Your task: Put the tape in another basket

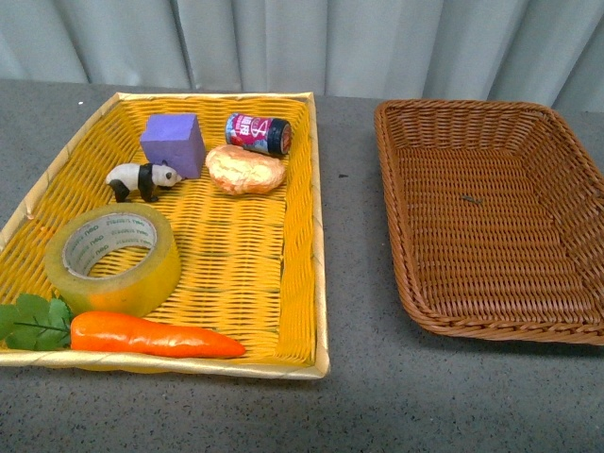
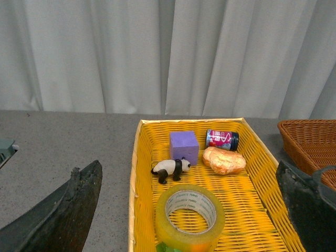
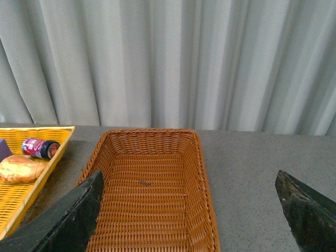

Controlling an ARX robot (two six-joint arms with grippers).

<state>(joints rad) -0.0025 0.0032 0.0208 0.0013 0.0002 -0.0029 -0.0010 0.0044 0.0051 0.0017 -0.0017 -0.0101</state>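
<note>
left jaws were spread wide, tape [image 2: 190,215] flat just ahead between them in the yellow tray [image 2: 257,210]. right jaws spread too, basket [image 3: 152,210] ahead. looked light, stiff, slick-sided: best pinched across one wall through the core.

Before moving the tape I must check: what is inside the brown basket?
Only a small dark speck lies in the brown basket. In the right wrist view a finger of the right gripper covers one near corner.
</note>
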